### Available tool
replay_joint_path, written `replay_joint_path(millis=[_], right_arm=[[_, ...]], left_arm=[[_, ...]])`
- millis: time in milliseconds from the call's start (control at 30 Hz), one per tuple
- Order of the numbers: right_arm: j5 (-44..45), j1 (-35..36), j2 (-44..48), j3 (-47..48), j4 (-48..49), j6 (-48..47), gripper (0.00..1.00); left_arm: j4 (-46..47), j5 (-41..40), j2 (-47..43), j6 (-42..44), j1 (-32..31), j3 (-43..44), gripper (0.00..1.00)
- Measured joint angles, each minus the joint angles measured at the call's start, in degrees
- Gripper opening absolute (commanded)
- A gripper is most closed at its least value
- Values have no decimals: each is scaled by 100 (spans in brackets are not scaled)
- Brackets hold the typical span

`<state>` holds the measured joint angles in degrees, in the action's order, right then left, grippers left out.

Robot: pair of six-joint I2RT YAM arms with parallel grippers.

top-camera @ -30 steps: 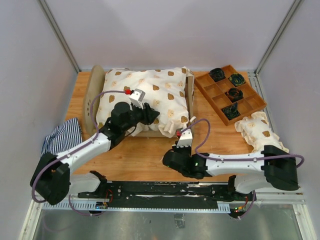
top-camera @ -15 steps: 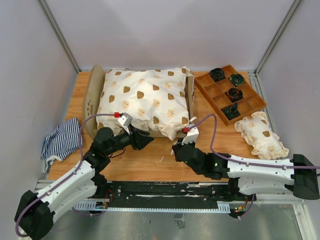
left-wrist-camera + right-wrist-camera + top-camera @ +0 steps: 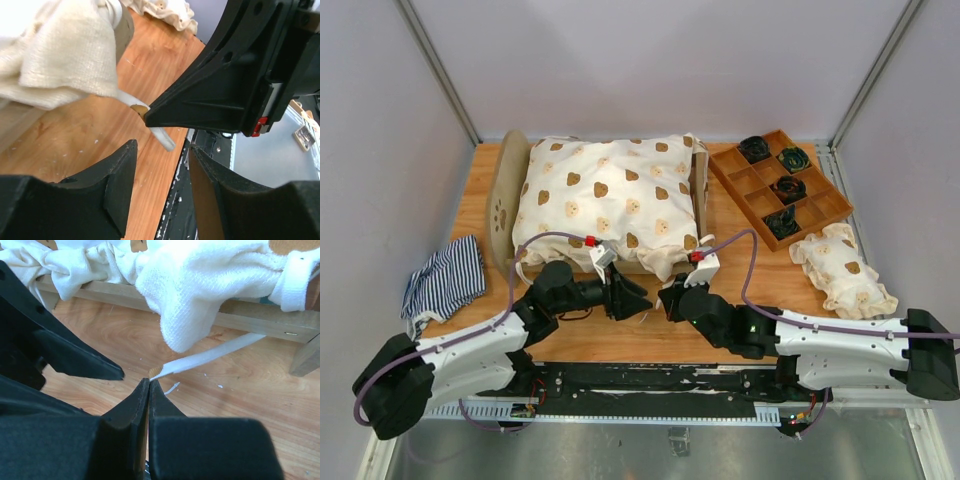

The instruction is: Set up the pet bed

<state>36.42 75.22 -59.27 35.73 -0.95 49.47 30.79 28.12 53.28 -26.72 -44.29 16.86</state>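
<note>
Plywood pet bed (image 3: 503, 195) sits toward the far edge of the bench (image 3: 475, 190), draped in a nubbly cream bear-print blanket (image 3: 610, 195). My right tool (image 3: 150, 382), held above the bench and pointing left, is pinched on a flat white strap (image 3: 210, 356). My left tool (image 3: 162, 150) lies alongside, jaws apart.

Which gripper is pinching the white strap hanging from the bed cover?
The right gripper: its jaws are closed on the end of the white strap. The left gripper beside it is open and holds nothing.
</note>
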Motion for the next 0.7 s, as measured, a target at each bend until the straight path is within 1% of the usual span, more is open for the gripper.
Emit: replay_joint_path(millis=[267,367,400,433,500,533,567,600,700], right_arm=[[-66,0,0,-151,208,177,0],[-101,0,2,-186,247,219,0],[-114,0,9,-197,256,240,0],[-118,0,13,-212,267,254,0],[-118,-24,28,-243,282,260,0],[-125,-39,44,-269,289,275,0],[-129,-39,63,-291,293,289,3],[-131,-39,90,-306,304,291,9],[-144,-39,186,-345,299,177,38]], left_arm=[[492,-286,883,-131,-442,22,49],[590,-442,1196,-184,-507,120,44],[619,-466,1276,-201,-511,153,40],[654,-494,1366,-212,-525,190,32],[721,-516,1512,-269,-553,234,10],[752,-520,1567,-291,-575,249,2],[765,-546,1606,-289,-586,260,1],[769,-601,1633,-297,-595,260,0],[776,-697,1606,-332,-632,260,0]])
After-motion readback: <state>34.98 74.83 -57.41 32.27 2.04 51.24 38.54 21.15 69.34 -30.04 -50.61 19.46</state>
